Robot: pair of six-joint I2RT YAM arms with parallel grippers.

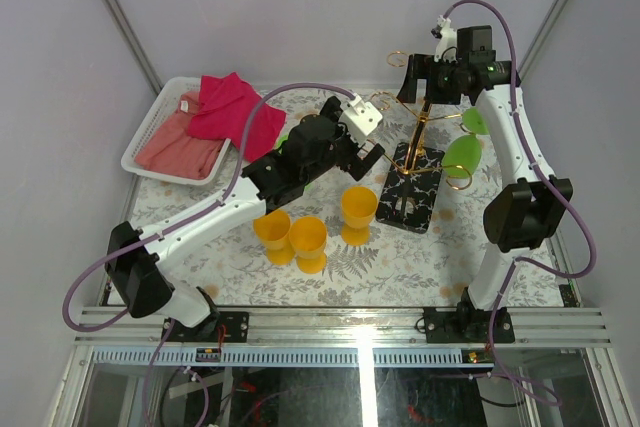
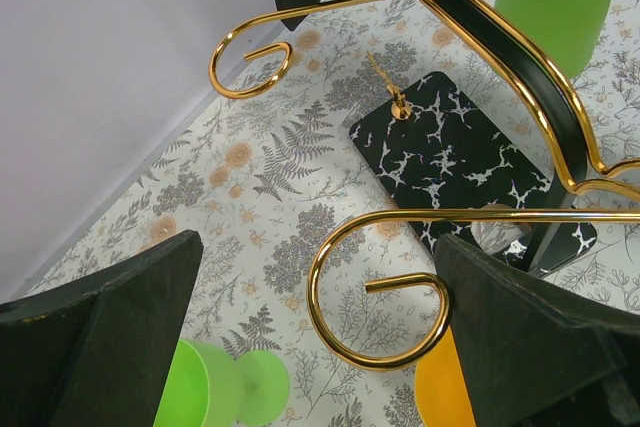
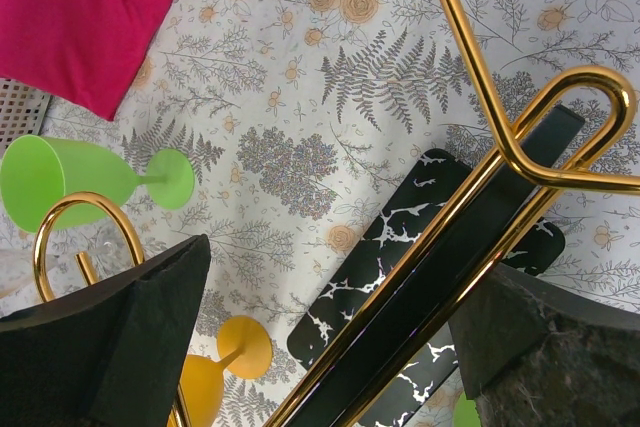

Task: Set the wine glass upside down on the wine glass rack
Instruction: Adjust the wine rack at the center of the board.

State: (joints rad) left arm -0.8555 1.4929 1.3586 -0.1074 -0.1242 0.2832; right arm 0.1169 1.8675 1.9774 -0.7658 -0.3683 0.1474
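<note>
Looking down on a table [image 1: 400, 267] dressed in a pale cloth printed with ferns and roses, boxed in by plain lilac-grey walls [image 1: 300, 7] and grey corner struts [image 1: 118, 15]. Along the 6 o'clock edge, an aluminium rail [image 1: 330, 315] carrying both arm bases. Up at 10 o'clock, a white slatted basket [image 1: 143, 127] stuffed with pink and magenta cloths [image 1: 232, 107]. Dead centre, three orange goblets [image 1: 358, 205] standing upright in a close cluster. Just to 3 o'clock of them, the wine glass rack [image 1: 412, 187]: gold pole, curled gold arms, black white-veined base flat on the cloth. Hanging off its 3 o'clock side, two green glasses [image 1: 462, 155]. Standing upright toward 10 o'clock of the base, caught from the right wrist, another green wine glass [image 3: 60, 175], apart from both grippers. Now the left gripper [image 2: 318, 247], up among the gold curls with fingers spread wide, one curl in the gap, pinching nothing. And the right gripper [image 3: 350, 267], high at the rack's 12 o'clock end, likewise splayed, with gold wire in the gap.
</note>
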